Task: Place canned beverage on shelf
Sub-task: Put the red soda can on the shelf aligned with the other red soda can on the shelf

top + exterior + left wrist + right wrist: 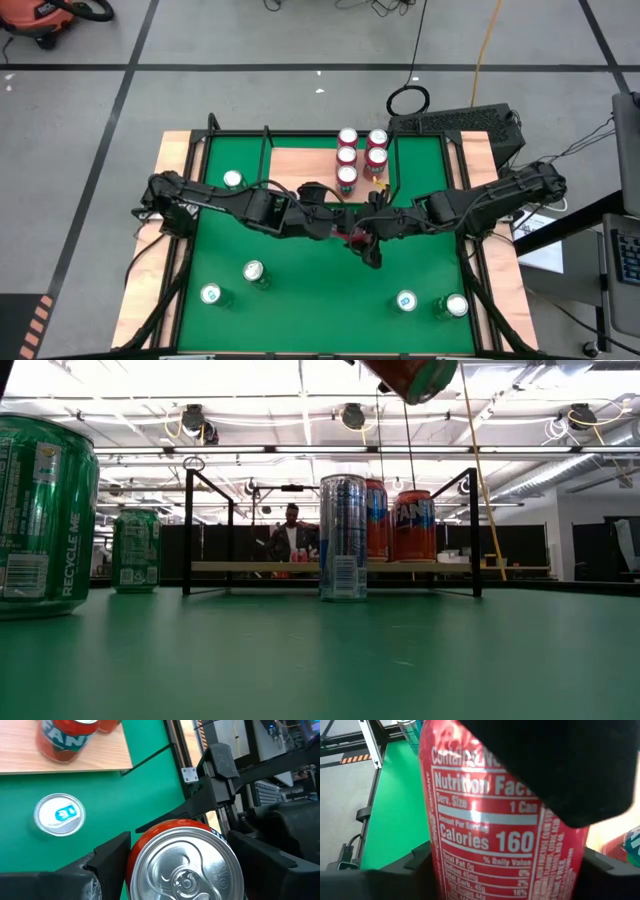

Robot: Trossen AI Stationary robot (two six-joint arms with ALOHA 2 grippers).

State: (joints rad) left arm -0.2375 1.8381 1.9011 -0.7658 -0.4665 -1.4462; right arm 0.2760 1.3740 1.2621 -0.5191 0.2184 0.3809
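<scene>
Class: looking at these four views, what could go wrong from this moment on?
1. The red can hangs high above the table, gripped by both the left gripper and the right gripper. A mistimed release could drop it.
2. A silver-blue can stands on the table just in front of the shelf, beside the orange cans. A low approach might knock them.

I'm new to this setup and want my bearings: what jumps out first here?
Both grippers, left and right, meet mid-table around one red can, lifted off the green mat. Behind them, red cans cluster at the shelf's right end; green cans stand scattered nearer the front.
</scene>
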